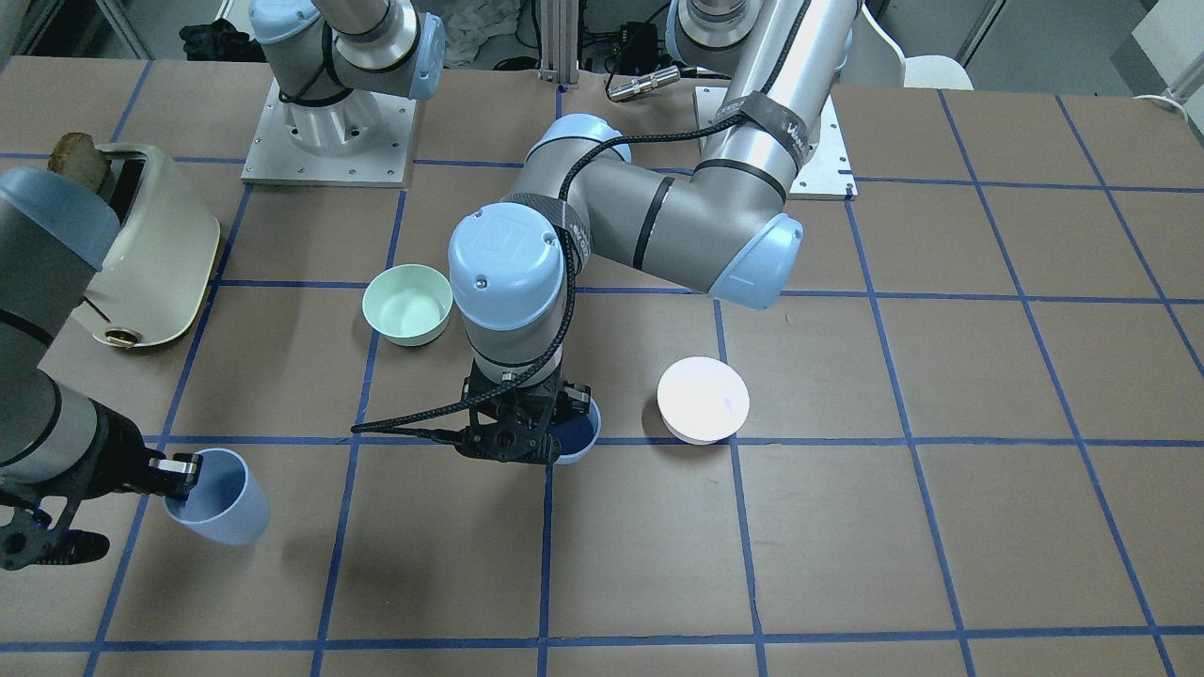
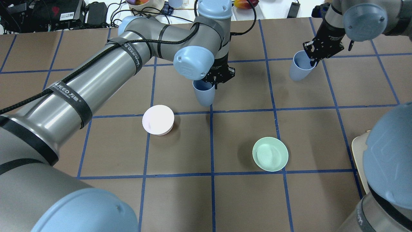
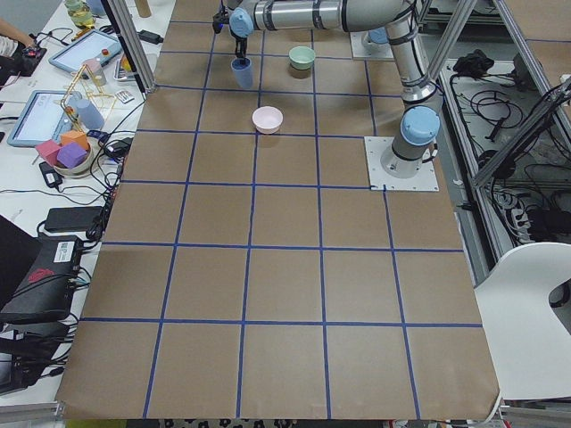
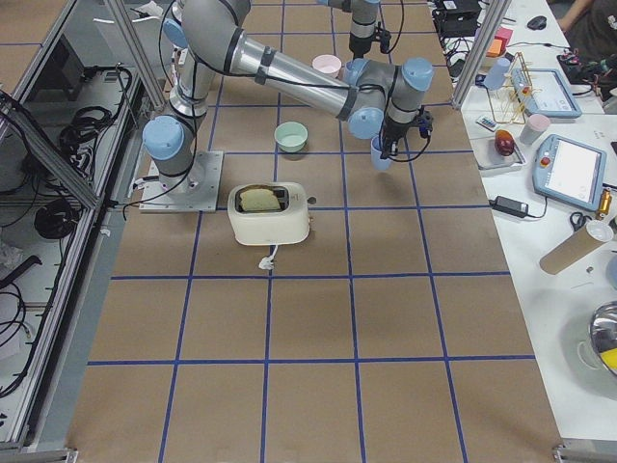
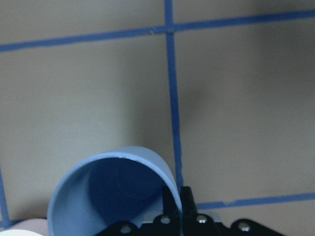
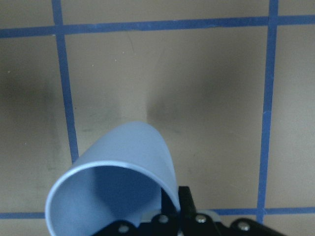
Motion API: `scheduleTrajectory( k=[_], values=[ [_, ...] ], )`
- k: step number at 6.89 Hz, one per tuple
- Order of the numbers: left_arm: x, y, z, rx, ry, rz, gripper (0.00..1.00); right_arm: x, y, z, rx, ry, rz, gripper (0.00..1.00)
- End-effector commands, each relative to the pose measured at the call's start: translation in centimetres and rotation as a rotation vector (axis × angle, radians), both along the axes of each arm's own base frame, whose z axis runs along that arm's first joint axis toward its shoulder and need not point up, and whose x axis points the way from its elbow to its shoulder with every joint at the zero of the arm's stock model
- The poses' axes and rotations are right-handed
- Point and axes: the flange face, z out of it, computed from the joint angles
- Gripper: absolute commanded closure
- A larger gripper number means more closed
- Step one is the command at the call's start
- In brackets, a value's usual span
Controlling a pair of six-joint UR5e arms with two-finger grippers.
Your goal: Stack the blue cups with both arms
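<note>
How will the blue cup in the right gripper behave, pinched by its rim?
Probably light: the blue cup is held tilted by the right gripper pinching one wall. Smooth plastic may slip or pivot. Narrow base, likely tippy.

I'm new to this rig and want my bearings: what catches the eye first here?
Two silver arms each pinch a cup's rim: the left tool holds a pale blue plastic tumbler near the table's middle, and the right tool holds the twin tumbler off to the robot's right. Nearer the robot sit a pale pink bowl and a mint-green bowl.
</note>
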Motion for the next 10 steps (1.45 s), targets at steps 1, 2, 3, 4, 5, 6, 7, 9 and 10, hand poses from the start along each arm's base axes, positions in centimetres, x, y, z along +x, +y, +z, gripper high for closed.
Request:
scheduleTrajectory(
  k=[1,2,3,4,5,6,7,9,10],
  values=[
    [-0.8,1.5,-2.0,0.052,0.032,0.003,1.00,0.7,1.6,3.0,0.007,-0.001,-0.015,1.00],
    [-0.7,1.4,-2.9,0.062,0.024,-0.010,1.00,1.3,2.3,3.7,0.024,-0.013,-0.024,1.00],
    [-0.6,1.4,-3.1,0.063,0.019,-0.017,0.01,1.8,3.0,5.1,0.017,-0.015,-0.019,1.00],
    [0.0,1.4,-1.3,0.041,0.033,-0.023,0.00,3.6,3.4,6.0,0.009,-0.013,-0.010,1.00],
    [0.7,1.1,1.9,0.007,0.054,-0.018,0.00,6.1,3.9,6.9,-0.002,-0.007,-0.039,1.00],
    [3.1,1.7,5.9,0.010,0.053,0.005,0.00,8.6,4.4,7.3,-0.001,-0.004,-0.043,1.00],
    [7.4,2.4,9.0,0.065,0.040,-0.063,0.00,11.3,5.8,8.2,0.019,-0.005,-0.063,1.00],
    [14.3,4.4,17.4,0.012,0.063,-0.065,0.00,20.0,9.1,9.2,0.051,-0.049,-0.074,1.00],
    [20.1,4.4,20.1,0.000,0.060,-0.044,0.00,24.6,10.8,9.1,0.056,-0.045,-0.082,1.00]
  ],
)
